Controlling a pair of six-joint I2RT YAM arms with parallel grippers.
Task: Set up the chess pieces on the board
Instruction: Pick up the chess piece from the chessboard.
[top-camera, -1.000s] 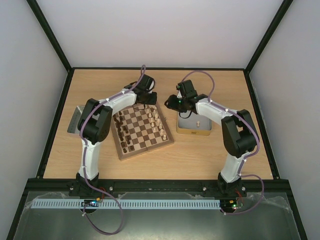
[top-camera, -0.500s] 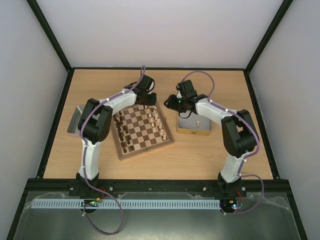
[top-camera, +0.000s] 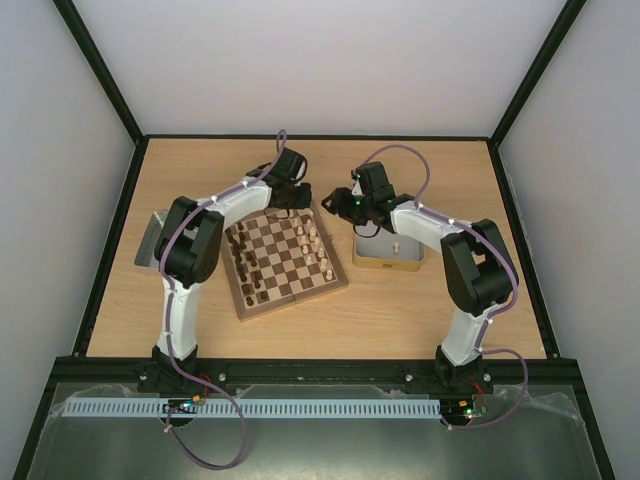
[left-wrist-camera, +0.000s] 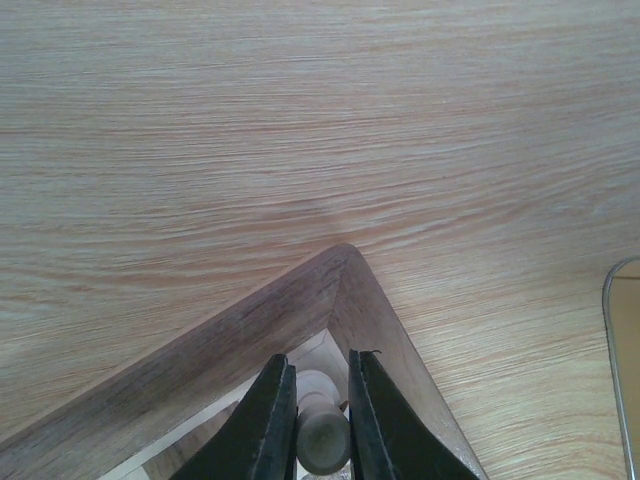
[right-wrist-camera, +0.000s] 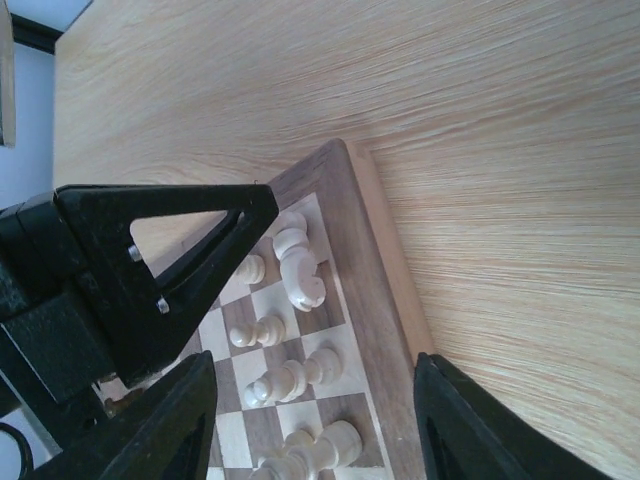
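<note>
The board (top-camera: 292, 303) lies between my arms, with dark chess pieces (top-camera: 248, 270) along its left side and cream ones (top-camera: 318, 245) along its right. My left gripper (left-wrist-camera: 322, 410) is at the board's far right corner (left-wrist-camera: 345, 275), shut on a cream piece (left-wrist-camera: 322, 442) standing on the corner square. My right gripper (right-wrist-camera: 315, 400) hovers open just right of that corner, above several cream pieces (right-wrist-camera: 290, 378), including a knight (right-wrist-camera: 302, 277). From this side, the left gripper's black fingers (right-wrist-camera: 165, 255) fill the left of the view.
A metal tin (top-camera: 388, 263) right of the board holds one cream piece (top-camera: 397, 245). Another tin (top-camera: 150, 240) lies left of the board, partly behind the left arm. Bare wooden table (left-wrist-camera: 300, 120) stretches beyond the corner. Black frame rails edge the table.
My left gripper has shut on the cream piece at the board's corner. My right gripper has shifted a little left toward that corner and opened wider.
</note>
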